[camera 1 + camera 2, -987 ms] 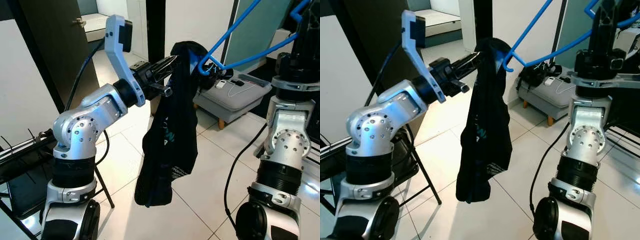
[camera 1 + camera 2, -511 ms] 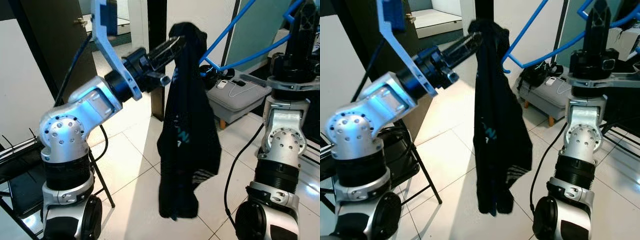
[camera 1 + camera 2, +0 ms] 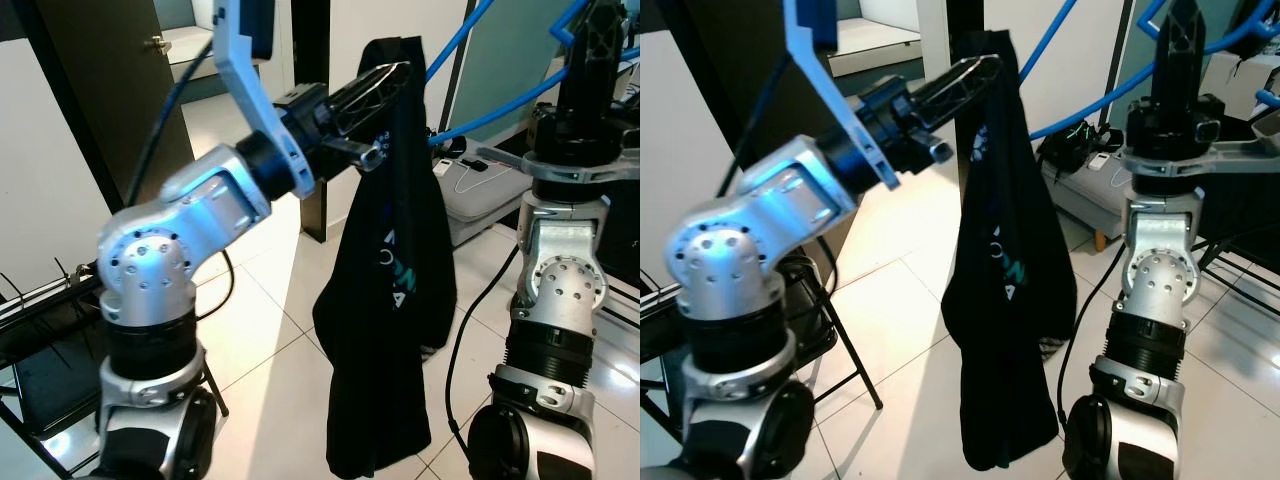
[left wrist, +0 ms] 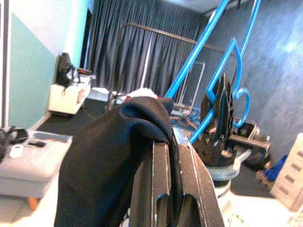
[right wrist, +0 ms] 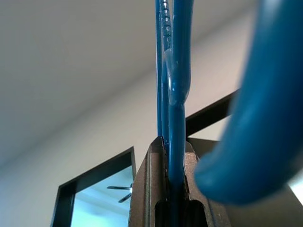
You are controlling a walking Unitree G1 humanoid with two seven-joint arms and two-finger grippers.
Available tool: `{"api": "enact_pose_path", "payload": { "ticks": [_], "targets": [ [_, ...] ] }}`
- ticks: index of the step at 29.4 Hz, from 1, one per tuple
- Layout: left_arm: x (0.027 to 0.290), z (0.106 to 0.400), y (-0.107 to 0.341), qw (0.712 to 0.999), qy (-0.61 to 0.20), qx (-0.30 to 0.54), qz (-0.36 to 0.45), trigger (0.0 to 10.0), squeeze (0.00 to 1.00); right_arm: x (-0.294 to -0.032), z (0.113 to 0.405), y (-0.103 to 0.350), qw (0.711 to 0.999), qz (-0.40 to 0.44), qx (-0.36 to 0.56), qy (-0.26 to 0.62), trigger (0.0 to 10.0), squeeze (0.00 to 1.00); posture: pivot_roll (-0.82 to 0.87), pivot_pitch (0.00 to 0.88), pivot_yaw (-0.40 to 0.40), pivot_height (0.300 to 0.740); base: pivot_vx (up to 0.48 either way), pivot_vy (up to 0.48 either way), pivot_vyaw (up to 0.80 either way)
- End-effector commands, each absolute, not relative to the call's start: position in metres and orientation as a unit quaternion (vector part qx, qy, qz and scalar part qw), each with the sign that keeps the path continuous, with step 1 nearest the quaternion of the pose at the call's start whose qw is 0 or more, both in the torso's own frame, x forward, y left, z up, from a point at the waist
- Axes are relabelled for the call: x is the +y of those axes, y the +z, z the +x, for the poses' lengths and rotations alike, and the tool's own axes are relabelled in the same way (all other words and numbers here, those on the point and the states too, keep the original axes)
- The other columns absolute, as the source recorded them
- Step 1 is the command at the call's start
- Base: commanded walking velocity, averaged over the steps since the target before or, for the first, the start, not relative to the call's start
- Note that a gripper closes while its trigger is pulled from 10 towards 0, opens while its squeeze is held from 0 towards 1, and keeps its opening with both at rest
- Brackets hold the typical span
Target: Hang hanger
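A black garment (image 3: 400, 300) with teal print hangs long toward the floor, its top bunched over my left gripper (image 3: 388, 78), which is shut on the cloth at head height. To the right, my right gripper (image 3: 592, 25) points straight up and is shut on a blue hanger (image 3: 500, 105). The hanger's arms slant down to the left, and their lower end passes behind the garment's top. In the left wrist view the fingers (image 4: 163, 179) pinch the garment (image 4: 104, 165), with the hanger (image 4: 203, 42) just beyond. The right wrist view shows the hanger's wire (image 5: 176, 118) clamped between the fingers.
A grey cushioned bench (image 3: 478, 195) with cables and small devices stands behind the garment. A black folding rack (image 3: 40, 320) sits low on the left. A dark door (image 3: 100, 110) and a black pillar (image 3: 310, 45) stand behind, over pale floor tiles (image 3: 270, 330).
My left arm has lifted the garment and swung it right, toward the hanger and the right arm. The right gripper still holds the hanger upright.
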State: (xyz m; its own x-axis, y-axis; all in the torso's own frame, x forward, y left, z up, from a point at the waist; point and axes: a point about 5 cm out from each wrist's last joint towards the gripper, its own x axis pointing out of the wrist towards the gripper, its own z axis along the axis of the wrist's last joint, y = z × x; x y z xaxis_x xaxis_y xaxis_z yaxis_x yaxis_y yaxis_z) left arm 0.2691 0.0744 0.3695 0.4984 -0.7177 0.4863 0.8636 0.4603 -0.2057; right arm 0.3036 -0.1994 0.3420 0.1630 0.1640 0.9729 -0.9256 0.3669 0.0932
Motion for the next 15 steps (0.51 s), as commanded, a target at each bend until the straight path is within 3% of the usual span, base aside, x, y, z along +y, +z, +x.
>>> {"api": "enact_pose_path", "payload": {
  "ticks": [1,9,15],
  "targets": [
    [0.079,0.265,0.37,0.842,-0.471,-0.173,-0.196,10.0,0.0,-0.198,0.3,0.342,0.655,0.379,-0.497,0.425,10.0,0.0,0.05,0.015,0.028,0.74,0.0,0.0,0.0],
    [0.091,0.292,0.366,0.871,-0.443,-0.164,-0.134,10.0,0.0,-0.205,0.297,0.341,0.662,0.368,-0.492,0.428,10.0,0.0,0.04,0.017,0.028,0.74,0.0,0.0,0.0],
    [0.094,0.298,0.365,0.873,-0.44,-0.164,-0.133,10.0,0.0,-0.206,0.296,0.341,0.662,0.37,-0.49,0.43,10.0,0.0,0.04,0.013,0.027,0.74,0.0,0.0,0.0]
  ]
}}
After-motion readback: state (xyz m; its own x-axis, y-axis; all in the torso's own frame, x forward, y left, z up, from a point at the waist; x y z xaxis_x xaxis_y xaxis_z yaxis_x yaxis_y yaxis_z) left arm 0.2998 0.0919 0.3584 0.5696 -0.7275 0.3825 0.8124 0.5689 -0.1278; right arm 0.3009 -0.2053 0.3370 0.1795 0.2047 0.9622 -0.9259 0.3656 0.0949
